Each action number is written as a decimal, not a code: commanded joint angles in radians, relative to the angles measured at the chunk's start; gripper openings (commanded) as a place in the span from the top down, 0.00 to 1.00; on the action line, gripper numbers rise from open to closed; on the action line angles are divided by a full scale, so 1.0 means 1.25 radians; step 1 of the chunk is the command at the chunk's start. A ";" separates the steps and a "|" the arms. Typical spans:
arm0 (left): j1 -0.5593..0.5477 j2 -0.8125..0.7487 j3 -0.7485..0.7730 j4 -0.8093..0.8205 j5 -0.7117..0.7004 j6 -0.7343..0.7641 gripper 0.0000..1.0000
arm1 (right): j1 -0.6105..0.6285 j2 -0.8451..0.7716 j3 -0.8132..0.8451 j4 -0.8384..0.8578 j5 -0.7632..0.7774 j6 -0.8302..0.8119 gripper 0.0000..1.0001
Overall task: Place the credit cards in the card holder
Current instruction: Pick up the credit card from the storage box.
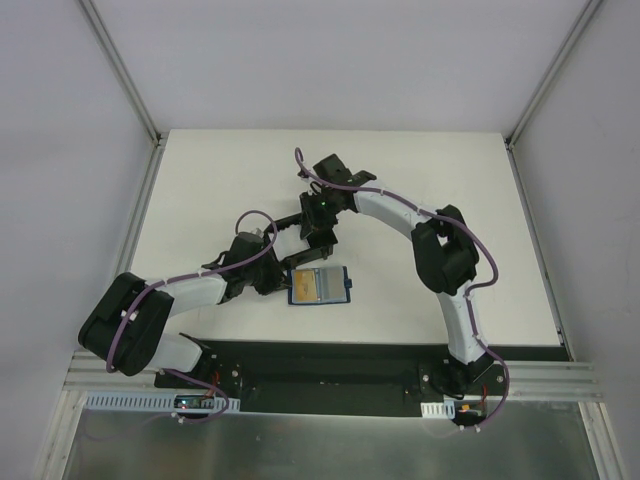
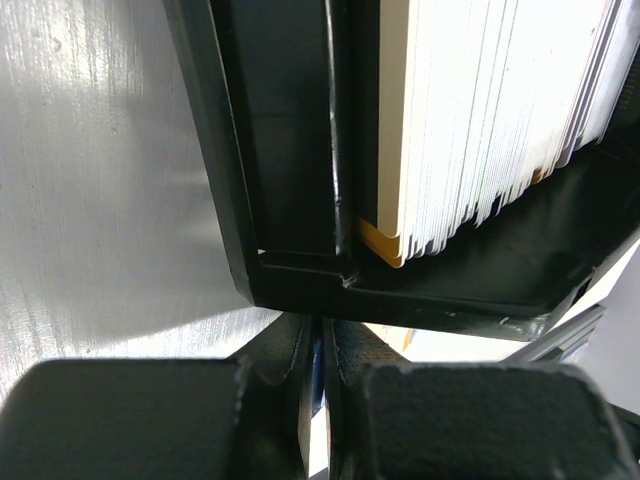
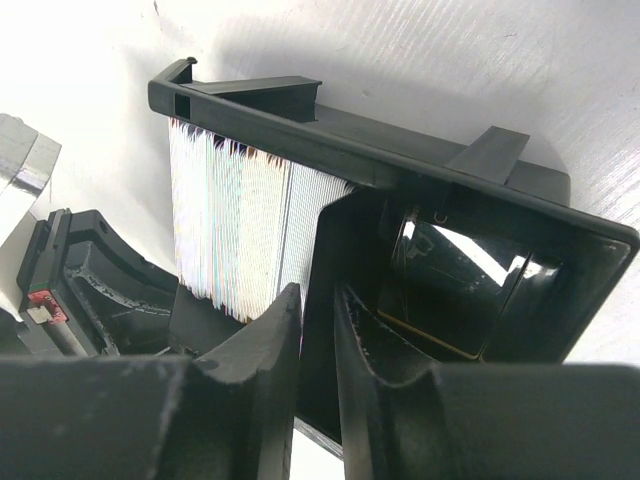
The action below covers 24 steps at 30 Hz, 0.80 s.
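White table (image 1: 450, 200), tan credit card (image 1: 310, 287) on blue card holder (image 1: 344, 285); left tool (image 2: 320, 345), right tool (image 3: 318, 305) near-closed, hold unclear.

- Robotics lab bench cell, not a home or an office.
- Two robot arms, left arm (image 1: 180, 295) and right arm (image 1: 440, 250), bolted side by side on a black base plate (image 1: 330, 375) at the near table edge.
- Bare white table (image 1: 220, 180), boxed in by plain pale grey walls (image 1: 60, 150) with aluminium corner posts (image 1: 120, 70).
- Aluminium extrusion rail (image 1: 540, 380) runs under the base plate, typical rig framing.
- Exposed purple cables (image 1: 485, 270) are tied along both arms.
- Slotted cable duct (image 1: 130, 401) and a small bare circuit board (image 1: 195, 403) sit by the left base.
- Fixed overhead camera plus wrist cameras, so it is a data-recording setup.
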 commanded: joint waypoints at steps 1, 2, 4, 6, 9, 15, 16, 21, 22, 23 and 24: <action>0.010 0.017 0.004 -0.023 -0.016 0.028 1.00 | 0.006 -0.049 0.003 -0.001 -0.011 0.008 0.80; 0.010 0.017 0.004 -0.023 -0.015 0.028 1.00 | 0.003 -0.050 0.004 -0.004 -0.009 0.007 0.81; 0.009 0.019 0.005 -0.023 -0.014 0.028 1.00 | 0.002 -0.057 0.004 -0.003 -0.002 0.007 0.85; 0.009 0.018 0.005 -0.023 -0.014 0.028 1.00 | 0.002 -0.059 0.006 -0.007 0.012 0.003 0.88; 0.010 0.015 0.004 -0.024 -0.014 0.028 1.00 | 0.003 -0.062 0.011 -0.027 0.045 -0.005 0.93; 0.010 0.012 -0.003 -0.023 -0.010 0.028 1.00 | 0.008 -0.071 0.015 -0.048 0.132 -0.027 1.00; 0.010 0.012 -0.006 -0.022 -0.010 0.028 1.00 | 0.012 -0.079 0.013 -0.042 0.153 -0.031 1.00; 0.010 -0.003 -0.022 -0.018 -0.003 0.024 1.00 | 0.036 -0.130 0.004 -0.026 0.252 -0.069 1.00; 0.010 -0.007 -0.025 -0.018 0.001 0.021 1.00 | 0.044 -0.144 0.000 -0.022 0.267 -0.075 1.00; 0.010 -0.013 -0.029 -0.018 0.004 0.021 1.00 | 0.045 -0.160 -0.002 -0.023 0.278 -0.076 1.00; 0.009 -0.015 -0.033 -0.017 0.006 0.022 1.00 | 0.049 -0.166 -0.001 -0.031 0.291 -0.075 1.00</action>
